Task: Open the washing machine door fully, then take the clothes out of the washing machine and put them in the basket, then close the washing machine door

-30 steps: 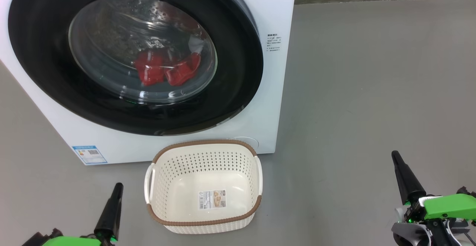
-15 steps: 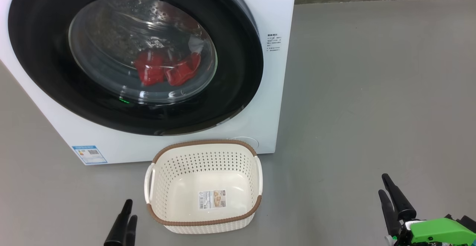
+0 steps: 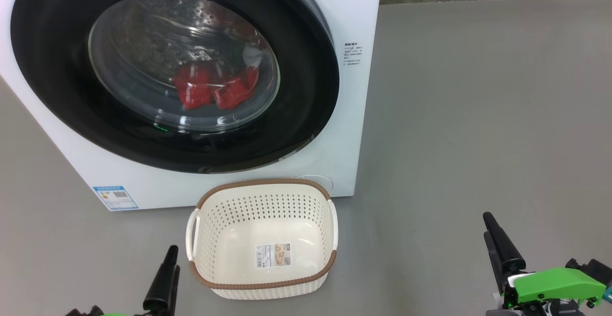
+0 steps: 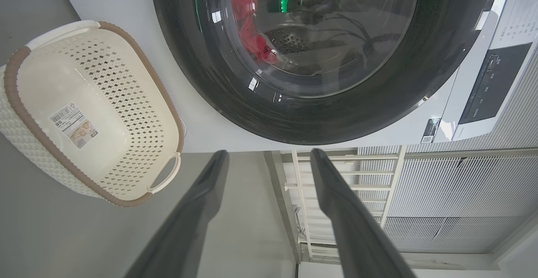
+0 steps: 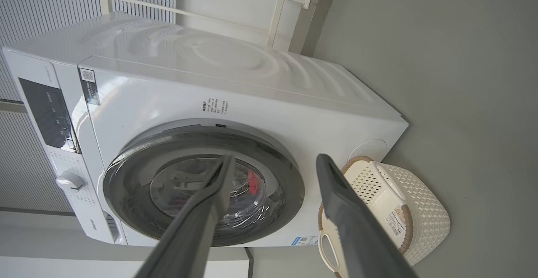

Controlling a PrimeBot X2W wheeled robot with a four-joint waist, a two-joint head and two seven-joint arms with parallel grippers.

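Head view shows black-rimmed round glass door (image 3: 306, 115) closed, red fabric clothes (image 3: 193, 91) inside, cream perforated basket (image 3: 262, 207) empty, left hand (image 4: 269, 154) and right hand (image 5: 275, 158) spread, empty: all steps remain.

Glossy black rim and clear glass on the washing machine door (image 3: 306, 115); smooth white washing machine (image 3: 356, 15); red cloth clothes (image 3: 193, 91); perforated cream plastic basket (image 3: 267, 206); matt grey floor (image 3: 478, 115).

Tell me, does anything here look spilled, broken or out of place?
Nothing stands out. The red clothes lie behind the washing machine door, the basket stands upright and empty on the floor before it, and the left gripper and right gripper hang open, touching nothing.
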